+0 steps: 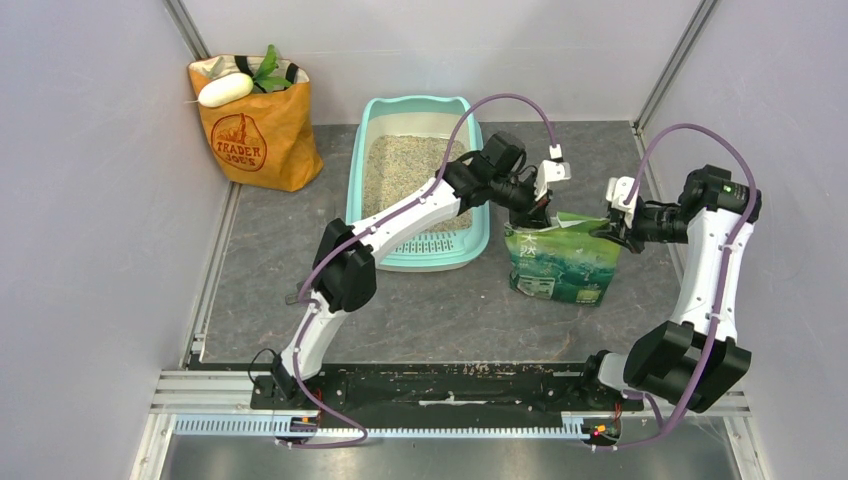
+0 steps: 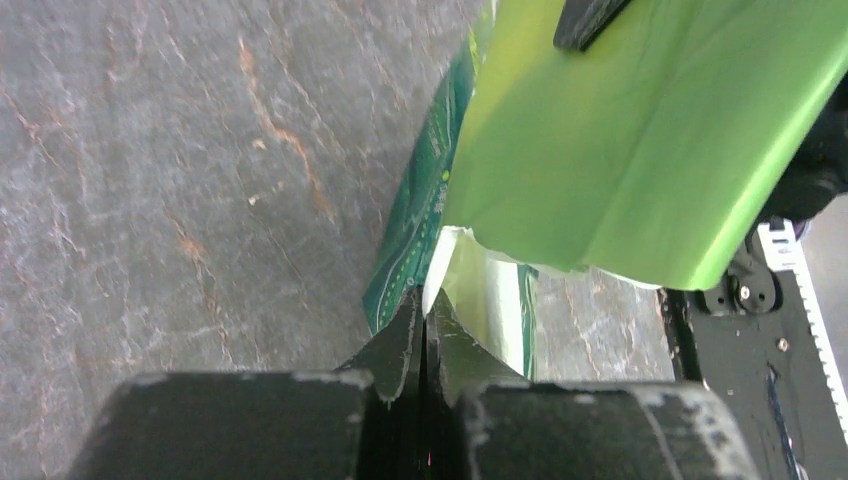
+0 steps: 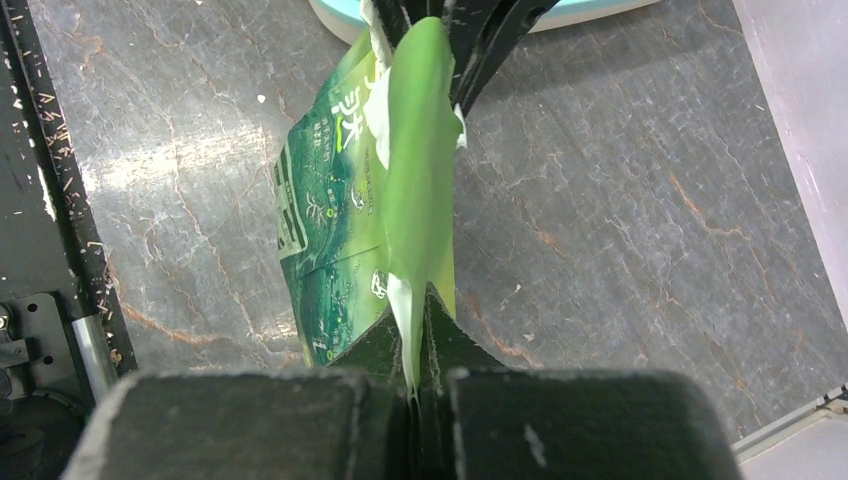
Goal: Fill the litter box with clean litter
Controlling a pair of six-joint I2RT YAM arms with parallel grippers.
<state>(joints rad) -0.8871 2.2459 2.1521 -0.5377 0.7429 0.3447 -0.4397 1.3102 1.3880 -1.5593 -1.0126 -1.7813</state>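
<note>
Beside the part-filled litter box (image 1: 418, 103), left gripper (image 2: 424, 312) and right gripper (image 3: 415, 300) pinched the green bag (image 1: 562, 265); more clean litter (image 1: 400, 165) seemed due.

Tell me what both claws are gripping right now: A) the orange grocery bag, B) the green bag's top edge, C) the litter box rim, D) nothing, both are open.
B: the wrist views show the left claw and the right claw each pinched shut on the top edge of the green bag.

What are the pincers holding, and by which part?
Both grip the green bag by its top edge: left pincer at the end nearer the litter box, right pincer at the opposite end.
</note>
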